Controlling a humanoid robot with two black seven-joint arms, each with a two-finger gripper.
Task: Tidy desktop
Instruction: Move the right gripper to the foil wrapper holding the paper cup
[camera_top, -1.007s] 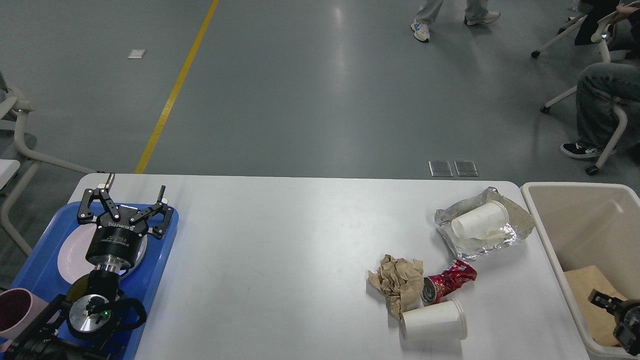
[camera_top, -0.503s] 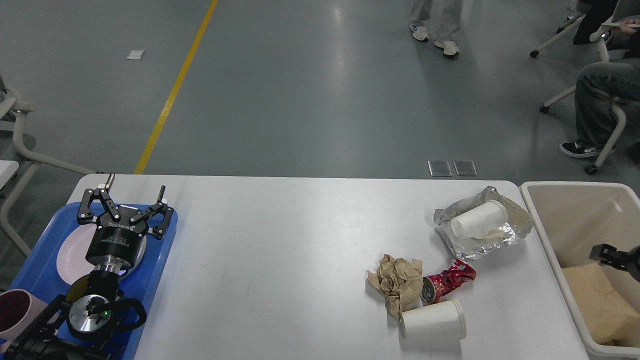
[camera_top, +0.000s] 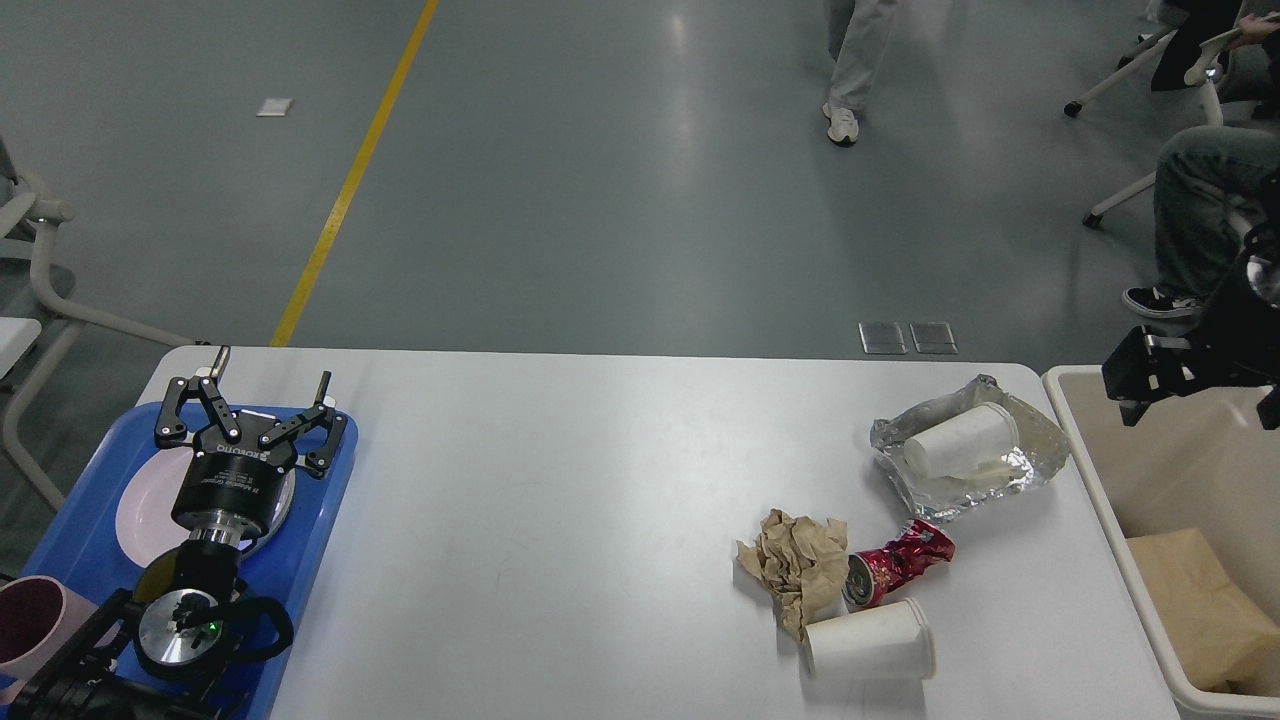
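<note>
At the left, the left end effector (camera_top: 262, 385) hangs over the blue tray (camera_top: 330, 500) with its fingers spread and empty, above a pale plate (camera_top: 135, 515). The desk (camera_top: 560, 480) stretches rightward, bare to its litter: crumpled brown paper (camera_top: 795, 560), a crushed red can (camera_top: 895, 563), a tipped paper cup (camera_top: 868, 640), and another cup lying on a foil bag (camera_top: 1040, 445). The right end effector (camera_top: 1135, 378) hovers over the cream bin (camera_top: 1100, 490); its grip is open and empty. Best to take the nearest, lightest piece next, pinching gently so cups do not crush or roll.

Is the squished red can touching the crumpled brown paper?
Touching: in the head view the red can presses against the brown paper, no gap between.
</note>
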